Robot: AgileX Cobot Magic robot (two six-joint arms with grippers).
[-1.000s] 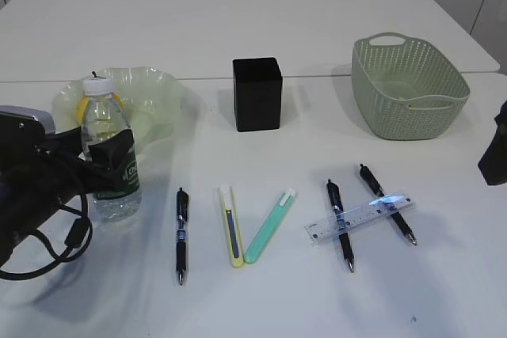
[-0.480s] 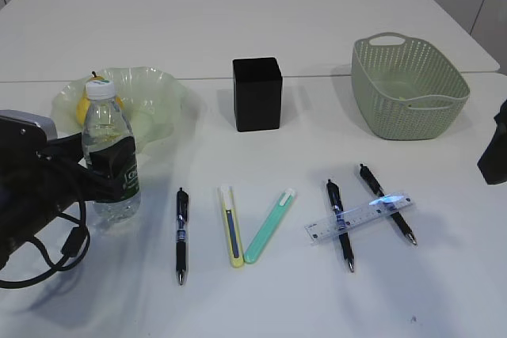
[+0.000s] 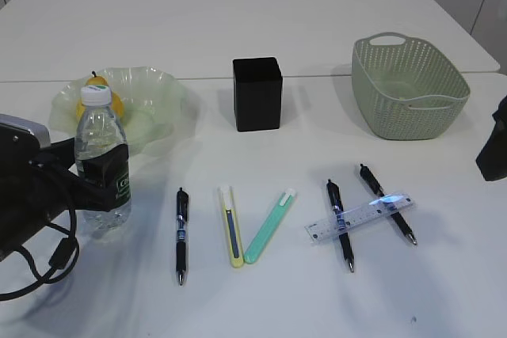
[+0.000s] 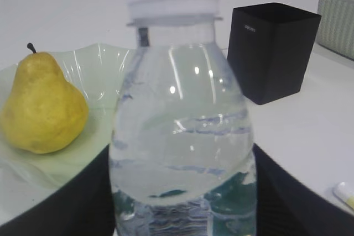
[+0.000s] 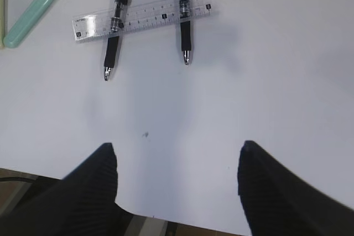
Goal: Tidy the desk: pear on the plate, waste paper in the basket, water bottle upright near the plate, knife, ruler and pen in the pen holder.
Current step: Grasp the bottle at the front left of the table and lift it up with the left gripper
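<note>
1. Gripping the upright water bottle (image 3: 102,165) at its label, the left gripper (image 3: 89,182) stands just before the plate (image 3: 162,93) holding the pear (image 3: 97,102); the pen holder (image 3: 257,93) and basket (image 3: 409,85) stand behind.
2. Left wrist: fingers (image 4: 287,203) flank the bottle.
3. Right wrist: the right gripper (image 5: 177,183) hangs spread and empty above the desk (image 5: 276,81), short of the ruler (image 5: 142,14) lying across two pens.

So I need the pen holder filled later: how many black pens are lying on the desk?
3. One pen lies alone, left of the yellow knife. Two more pens lie on the right under the ruler. None seems hidden.
</note>
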